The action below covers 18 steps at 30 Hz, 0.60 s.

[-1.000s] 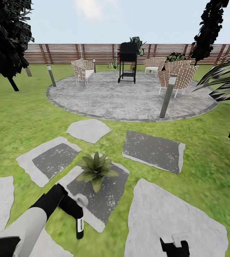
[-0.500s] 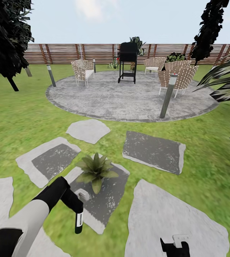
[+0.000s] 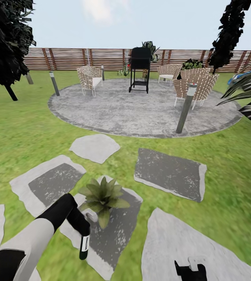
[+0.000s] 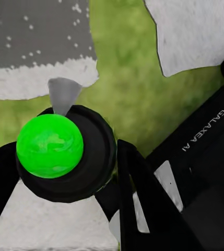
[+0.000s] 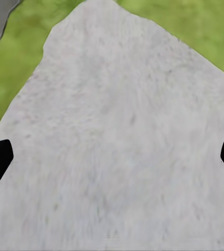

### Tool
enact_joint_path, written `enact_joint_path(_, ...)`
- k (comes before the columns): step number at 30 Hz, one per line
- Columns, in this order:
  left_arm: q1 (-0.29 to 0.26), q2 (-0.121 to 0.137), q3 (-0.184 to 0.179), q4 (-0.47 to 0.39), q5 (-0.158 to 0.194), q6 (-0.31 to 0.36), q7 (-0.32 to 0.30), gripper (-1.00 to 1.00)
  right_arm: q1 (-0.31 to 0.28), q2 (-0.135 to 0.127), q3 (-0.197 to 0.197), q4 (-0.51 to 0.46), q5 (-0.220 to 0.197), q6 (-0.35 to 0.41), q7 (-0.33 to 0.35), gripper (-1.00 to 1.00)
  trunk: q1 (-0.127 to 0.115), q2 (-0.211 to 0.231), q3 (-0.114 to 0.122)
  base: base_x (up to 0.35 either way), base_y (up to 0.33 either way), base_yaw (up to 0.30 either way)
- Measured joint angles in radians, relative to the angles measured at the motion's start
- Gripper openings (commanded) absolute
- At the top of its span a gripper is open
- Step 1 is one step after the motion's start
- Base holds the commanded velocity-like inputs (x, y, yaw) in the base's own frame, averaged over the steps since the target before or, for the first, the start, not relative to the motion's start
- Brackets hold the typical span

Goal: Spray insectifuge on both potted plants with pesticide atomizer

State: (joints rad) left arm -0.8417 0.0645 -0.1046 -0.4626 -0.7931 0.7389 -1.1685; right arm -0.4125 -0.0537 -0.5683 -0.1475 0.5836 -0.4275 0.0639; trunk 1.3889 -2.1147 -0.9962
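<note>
step: spraying first plant | left gripper [image 4: 65, 172] clamped on small green-topped, black atomizer [image 3: 85, 238] | low speckled green rosette plant [image 3: 101, 197] on grey stepping stone [image 3: 117, 230], just ahead of nozzle | right gripper [image 5: 112, 157] apart, idle | next: I aim the nozzle over the leaves, then find the second plant

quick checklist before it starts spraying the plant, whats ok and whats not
1. Atomizer in hand: ok, the left gripper is shut on the pesticide atomizer.
2. Plant in range: ok, the potted plant sits just beyond the left gripper on a stepping stone.
3. Nozzle aimed at the leaves: cannot tell.
4. Right gripper clear of the work: ok, open over a pale stone.
5. Second potted plant located: cannot tell.
</note>
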Motion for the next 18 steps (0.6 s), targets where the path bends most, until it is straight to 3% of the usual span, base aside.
enact_joint_path(4, 0.0, -0.016, 0.003, 0.0, -0.074, 0.011, -0.001, -1.0, 0.0, 0.0, 0.0, 0.001, 0.0, 0.0, 0.0, 1.0, 0.0, 0.0, 0.0, 0.045, 0.0, 0.0)
enact_joint_path(8, -0.037, -0.026, 0.005, 0.0, -0.082, 0.016, -0.004, -1.0, 0.0, 0.0, 0.0, 0.001, 0.0, 0.0, 0.0, 1.0, 0.0, 0.0, 0.0, 0.005, 0.0, 0.0)
enact_joint_path(12, -0.07, -0.032, 0.003, -0.002, -0.09, 0.083, -0.079, -1.0, 0.0, 0.0, 0.0, 0.0, 0.0, 0.0, 0.0, 1.0, 0.0, 0.0, 0.0, 0.0, 0.0, 0.0)
enact_joint_path(18, -0.082, -0.034, 0.002, -0.033, -0.14, 0.135, -0.106, -1.0, 0.0, 0.0, 0.0, 0.0, 0.001, 0.0, 0.0, 1.0, 0.0, 0.0, 0.0, 0.0, 0.0, 0.0)
